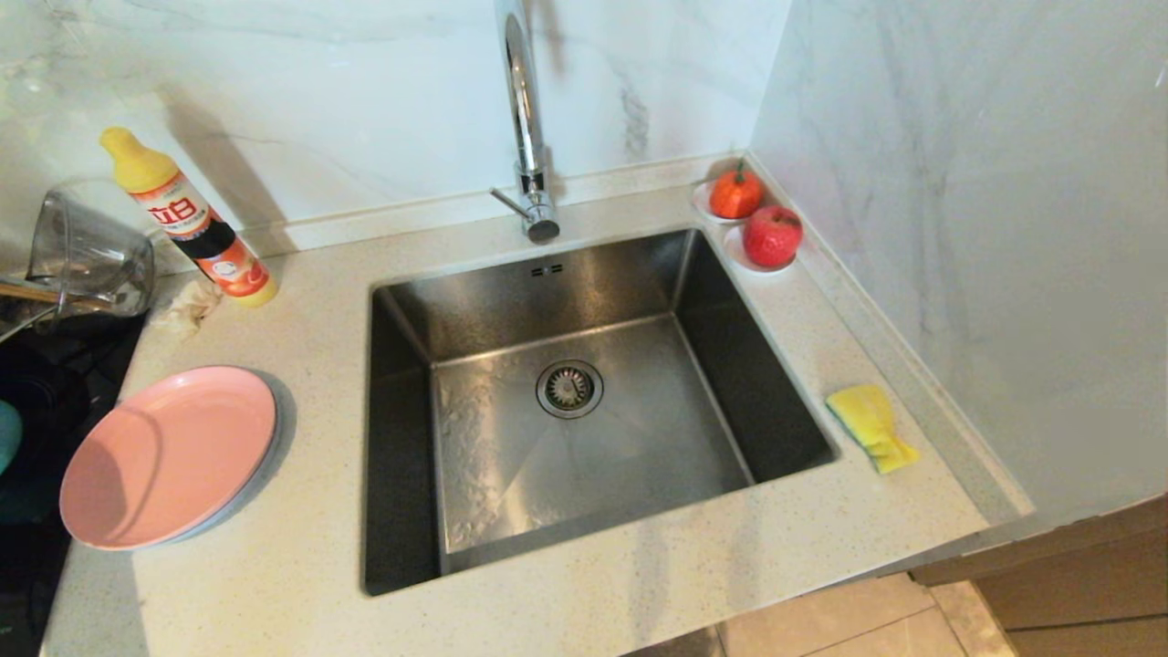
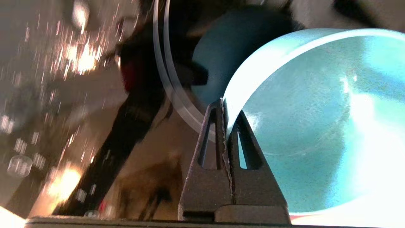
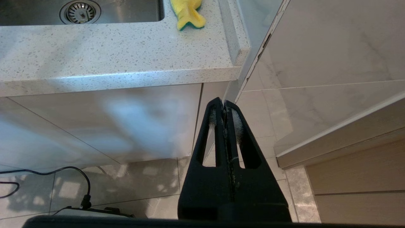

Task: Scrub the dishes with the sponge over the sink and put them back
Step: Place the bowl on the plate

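Observation:
In the left wrist view my left gripper is shut on the rim of the teal-blue bowl, one finger inside and one outside. The head view shows only a sliver of the bowl at the far left edge, and the gripper itself is out of sight there. The pink plate lies on a grey-blue plate left of the steel sink. The yellow sponge rests on the counter right of the sink. My right gripper hangs shut and empty just in front of the counter, above its height.
A yellow-capped detergent bottle and a clear glass jug stand at the back left, with a crumpled cloth beside them. Two red-orange fruits sit at the back right. The faucet rises behind the sink. A wall bounds the right.

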`<state>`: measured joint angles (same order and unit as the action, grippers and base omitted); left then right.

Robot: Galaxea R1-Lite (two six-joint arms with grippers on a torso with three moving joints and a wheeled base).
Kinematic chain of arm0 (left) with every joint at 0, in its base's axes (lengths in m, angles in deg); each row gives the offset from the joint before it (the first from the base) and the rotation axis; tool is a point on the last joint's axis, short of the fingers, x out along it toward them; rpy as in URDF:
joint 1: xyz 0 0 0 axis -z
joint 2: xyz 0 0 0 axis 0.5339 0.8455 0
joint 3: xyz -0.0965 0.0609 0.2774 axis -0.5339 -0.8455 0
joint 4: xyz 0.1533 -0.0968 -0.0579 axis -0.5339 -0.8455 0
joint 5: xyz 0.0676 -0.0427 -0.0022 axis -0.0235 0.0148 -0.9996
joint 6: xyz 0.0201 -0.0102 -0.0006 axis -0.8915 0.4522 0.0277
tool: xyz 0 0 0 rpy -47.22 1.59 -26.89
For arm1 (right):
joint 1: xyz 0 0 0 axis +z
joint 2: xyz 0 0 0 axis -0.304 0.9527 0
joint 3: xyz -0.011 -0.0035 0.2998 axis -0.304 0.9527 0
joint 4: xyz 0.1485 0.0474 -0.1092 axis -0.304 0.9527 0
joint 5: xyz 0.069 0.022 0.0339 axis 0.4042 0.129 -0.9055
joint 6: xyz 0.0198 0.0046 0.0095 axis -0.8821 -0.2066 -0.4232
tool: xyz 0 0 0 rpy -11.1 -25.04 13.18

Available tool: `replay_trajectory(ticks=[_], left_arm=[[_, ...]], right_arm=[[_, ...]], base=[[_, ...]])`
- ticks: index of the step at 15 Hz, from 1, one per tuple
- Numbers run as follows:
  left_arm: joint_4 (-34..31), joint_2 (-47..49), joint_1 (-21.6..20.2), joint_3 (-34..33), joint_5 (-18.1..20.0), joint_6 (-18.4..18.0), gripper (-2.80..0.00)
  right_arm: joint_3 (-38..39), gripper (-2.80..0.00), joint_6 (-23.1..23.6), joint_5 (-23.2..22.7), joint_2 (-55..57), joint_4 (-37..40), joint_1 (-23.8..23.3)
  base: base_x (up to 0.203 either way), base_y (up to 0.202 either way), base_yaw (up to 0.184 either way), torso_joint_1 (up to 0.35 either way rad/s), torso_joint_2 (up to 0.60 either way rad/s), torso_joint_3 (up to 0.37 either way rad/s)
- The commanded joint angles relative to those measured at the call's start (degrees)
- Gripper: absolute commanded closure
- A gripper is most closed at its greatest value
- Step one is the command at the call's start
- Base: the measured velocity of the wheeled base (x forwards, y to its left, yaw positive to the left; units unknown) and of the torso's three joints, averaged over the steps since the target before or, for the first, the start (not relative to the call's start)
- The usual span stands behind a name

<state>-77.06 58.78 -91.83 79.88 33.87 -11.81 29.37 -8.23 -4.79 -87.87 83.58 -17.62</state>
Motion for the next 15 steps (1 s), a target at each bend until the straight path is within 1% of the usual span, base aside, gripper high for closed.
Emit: replay_trajectory(ticks=[1,5,9,12,13,15], left_arm=[[-3.06,-1.95,0.14,-0.35,0.32,-1.42,0.00],[-7.08,-5.63,0.80,-3.19,3.06,-6.11,0.00],[-10.26,-8.65,2.44,-6.51,2.92,-10.07,0.00],[-10.59,-12.18,4.88,-9.53,2.80,-14.51,0.00],[-10.60,-12.96,6.07,-9.58,2.72,-15.25,0.00],[-10.60,-14.28,7.76,-8.36,2.54,-15.54,0.00]], right_arm=[[-0.04,0.00,0.04,0.00,-0.01,-0.01,0.01],[-0.03,0.00,0.04,-0.02,-0.01,-0.01,0.01],[0.02,0.00,0.04,-0.05,-0.01,-0.01,0.01],[0.05,0.00,0.04,-0.05,-0.01,-0.01,0.01],[-0.04,0.00,0.04,-0.06,-0.01,-0.01,0.01],[-0.04,0.00,0.04,0.00,-0.01,-0.01,0.01]], base=[[0.000,0.000,0.000,0.000,0.00,0.000],[0.000,0.000,0.000,0.000,0.00,0.000],[0.000,0.000,0.000,0.000,0.00,0.000],[0.000,0.000,0.000,0.000,0.00,0.000],[0.000,0.000,0.000,0.000,0.00,0.000],[0.000,0.000,0.000,0.000,0.00,0.000]])
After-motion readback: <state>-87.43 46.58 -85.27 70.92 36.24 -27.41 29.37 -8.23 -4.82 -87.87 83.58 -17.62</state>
